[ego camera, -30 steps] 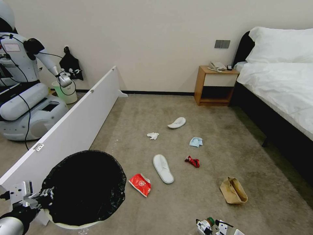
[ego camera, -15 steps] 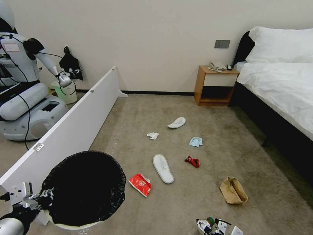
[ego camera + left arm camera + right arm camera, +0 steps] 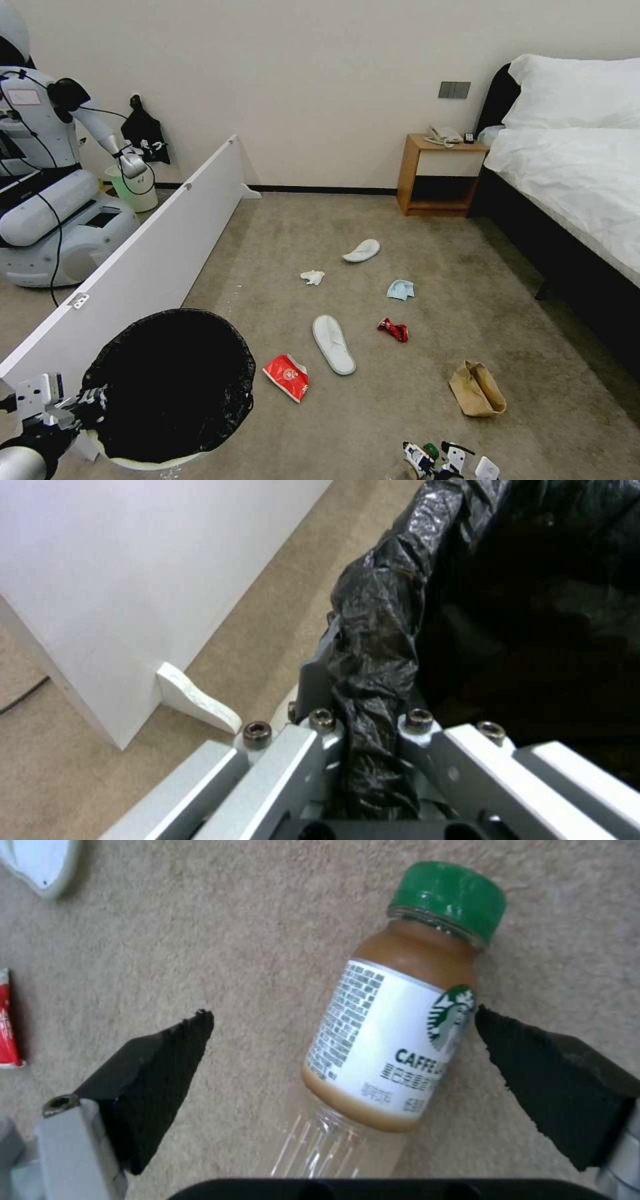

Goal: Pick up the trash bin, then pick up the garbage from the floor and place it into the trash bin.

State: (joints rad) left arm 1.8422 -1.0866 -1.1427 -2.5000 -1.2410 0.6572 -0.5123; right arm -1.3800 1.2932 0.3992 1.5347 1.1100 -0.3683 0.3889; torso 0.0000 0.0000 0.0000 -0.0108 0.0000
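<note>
At near left our left gripper (image 3: 373, 760) pinches the rim of the round white plastic trash bin with its black liner bag (image 3: 170, 383), jaws clamped on the folded liner. Right of it on the beige carpet (image 3: 413, 227) lie the red snack packet (image 3: 287, 377) and white slipper (image 3: 333, 344). At near right our right gripper (image 3: 340, 1060) hangs with jaws spread around the clear green-capped bottle (image 3: 393, 1040), neither pad touching it yet.
</note>
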